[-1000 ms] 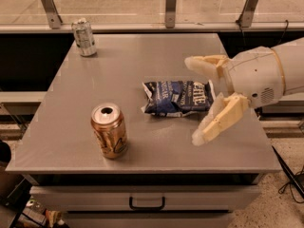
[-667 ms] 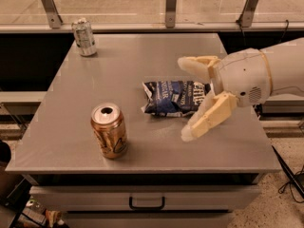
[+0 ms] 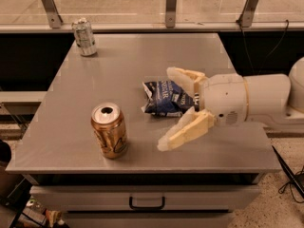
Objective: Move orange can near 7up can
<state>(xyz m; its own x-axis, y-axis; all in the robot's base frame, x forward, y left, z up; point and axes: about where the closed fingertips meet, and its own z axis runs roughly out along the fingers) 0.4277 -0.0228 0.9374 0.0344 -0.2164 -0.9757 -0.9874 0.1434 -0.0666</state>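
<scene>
The orange can (image 3: pixel 109 130) stands upright near the front left of the grey table (image 3: pixel 128 65), copper-orange with a silver top. The 7up can (image 3: pixel 84 37), silver-grey, stands upright at the table's far left corner. My gripper (image 3: pixel 167 109) comes in from the right, open and empty, its cream fingers (image 3: pixel 186 130) spread wide and pointing left. It hovers above the table to the right of the orange can, about a can's width away, with one finger over the chip bag.
A dark blue chip bag (image 3: pixel 165 98) lies crumpled mid-table, partly between the gripper's fingers. A drawer with a handle (image 3: pixel 147 204) sits below the table front. A glass rail with metal posts (image 3: pixel 171 6) runs behind the table.
The gripper has moved left and forward toward the orange can, now reaching over the chip bag. Both cans have stayed in place.
</scene>
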